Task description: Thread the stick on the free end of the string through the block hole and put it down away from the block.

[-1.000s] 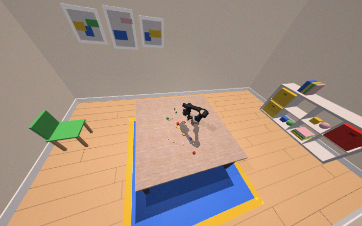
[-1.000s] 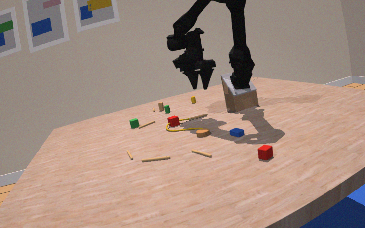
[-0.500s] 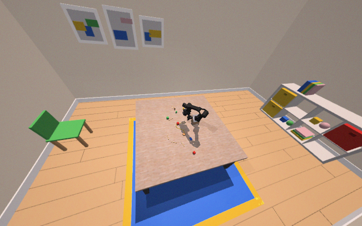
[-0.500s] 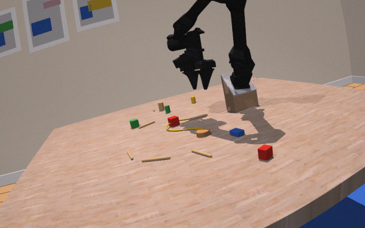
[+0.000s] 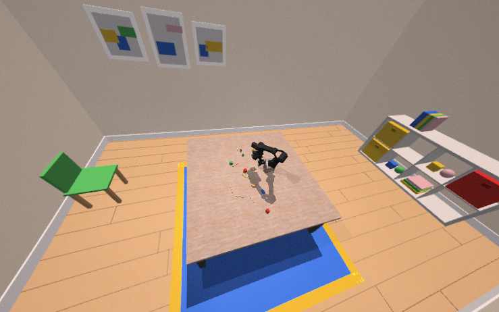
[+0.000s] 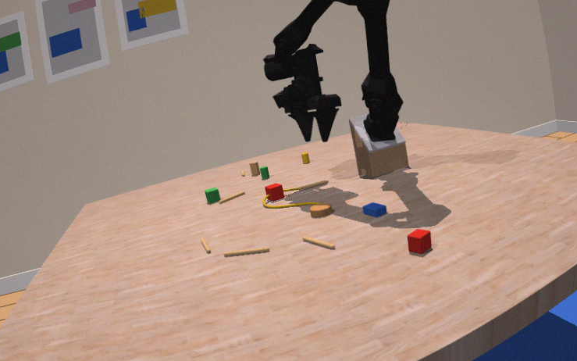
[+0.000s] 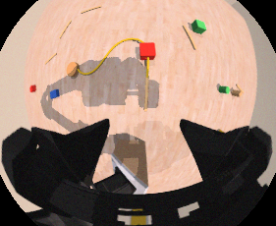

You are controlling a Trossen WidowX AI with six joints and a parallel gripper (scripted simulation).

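Note:
The red block (image 5: 244,169) (image 6: 274,191) (image 7: 147,51) stands on the table. The yellow string (image 6: 281,206) (image 7: 107,55) curves from the round wooden button (image 5: 253,185) (image 6: 321,211) (image 7: 72,69) to one side of the block. It shows again on the opposite side, so it runs through the block; the hole itself is hidden. The thin stick (image 6: 315,184) (image 7: 145,98) on its free end lies on the table, apart from the block, on the side toward the robot base. My gripper (image 6: 316,141) (image 7: 145,122) is open and empty, high above the table, touching nothing.
A green cube (image 6: 211,195) (image 7: 198,27), green cylinder (image 6: 264,173) (image 7: 224,89), tan cylinder (image 6: 254,169), yellow cylinder (image 6: 305,158), blue block (image 6: 375,209) (image 7: 54,93) and second red cube (image 6: 419,241) (image 7: 32,88) stand around. Several loose sticks lie about, one beside the green cube.

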